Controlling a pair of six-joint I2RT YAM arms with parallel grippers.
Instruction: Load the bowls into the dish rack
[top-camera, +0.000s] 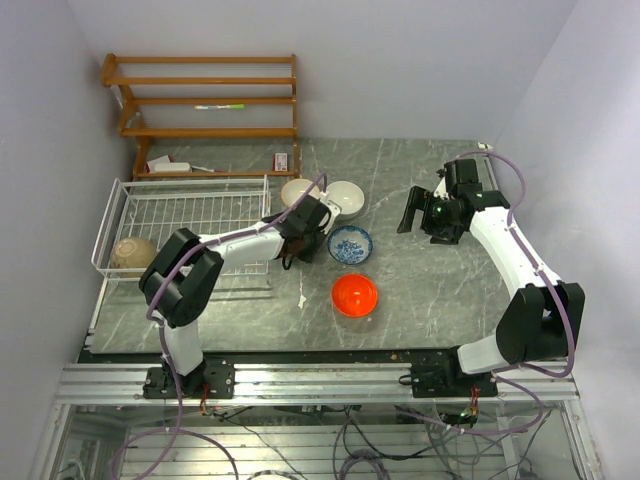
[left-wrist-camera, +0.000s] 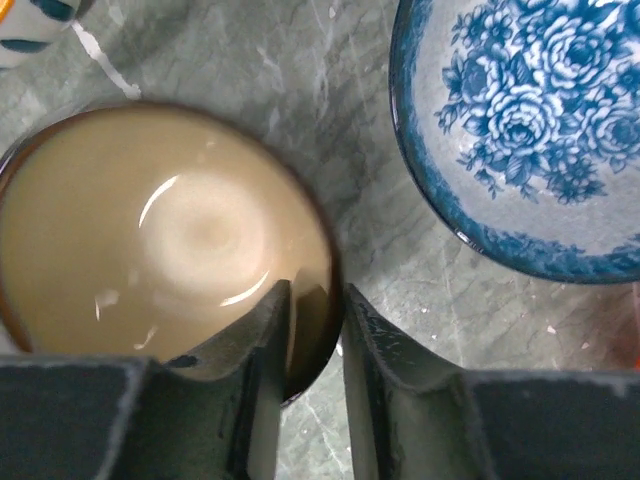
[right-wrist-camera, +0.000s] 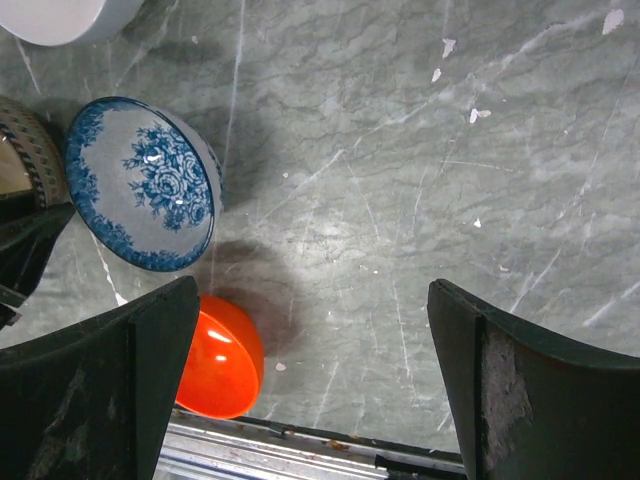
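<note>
**A:** Where is the left pincer (left-wrist-camera: 316, 292) working?

**B:** On the cream bowl with a brown rim (left-wrist-camera: 170, 250). One of its fingers (left-wrist-camera: 268, 340) reaches inside the bowl and the other sits outside, so the rim lies between them. The gap is still narrowing, so I judge the pincer closing on that rim. A rim pinch suits a bowl too wide to span.

**A:** Is the bowl lifted?

**B:** I cannot tell. The wrist hides it from above. It is just beside the blue-and-white floral bowl (left-wrist-camera: 530, 120), apart from it.

**A:** And the dish rack (top-camera: 200, 215)?

**B:** It is at the left of the worktop (top-camera: 420, 290), with a brownish-tan bowl (top-camera: 133, 253) in its near left corner. So one bowl is loaded. The orange-red bowl (top-camera: 354, 295), a cream-white bowl (top-camera: 298, 190) and a white bowl (top-camera: 347, 197) sit out on the stone.

**A:** What about the right pincer (right-wrist-camera: 312, 300)?

**B:** It is released, spread wide and grasping nothing. It hovers to the right of the bowls, probably to leave the left arm room to carry towards the rack
</note>
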